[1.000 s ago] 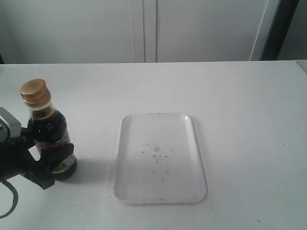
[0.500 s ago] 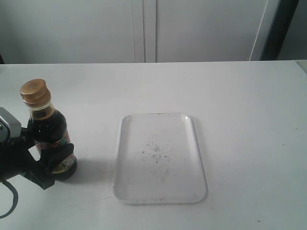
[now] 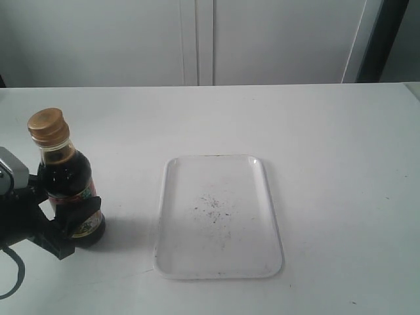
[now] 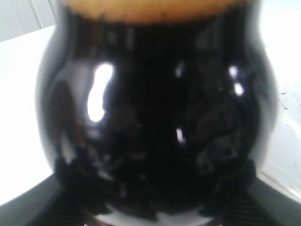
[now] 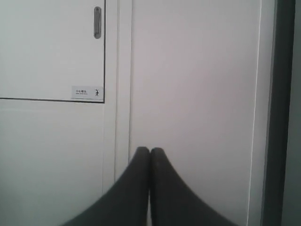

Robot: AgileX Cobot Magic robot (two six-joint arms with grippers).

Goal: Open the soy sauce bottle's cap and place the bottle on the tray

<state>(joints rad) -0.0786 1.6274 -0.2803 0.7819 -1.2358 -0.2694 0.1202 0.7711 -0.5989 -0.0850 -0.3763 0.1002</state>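
The soy sauce bottle (image 3: 65,178) stands upright on the table at the left, its golden-bronze cap (image 3: 47,125) closed on the neck. My left gripper (image 3: 73,226) is shut on the bottle's lower body, its black fingers at both sides of the label. In the left wrist view the dark bottle (image 4: 155,117) fills the frame, blurred, with the golden collar at its edge. The white tray (image 3: 218,216) lies flat to the right of the bottle, holding only dark specks. My right gripper (image 5: 150,153) is out of the exterior view, shut with its fingertips touching, and faces a white cabinet.
White cabinet doors (image 3: 197,39) stand behind the table's far edge. A dark vertical post (image 3: 380,39) rises at the back right. A door handle (image 5: 97,22) and a small label show on the cabinet in the right wrist view.
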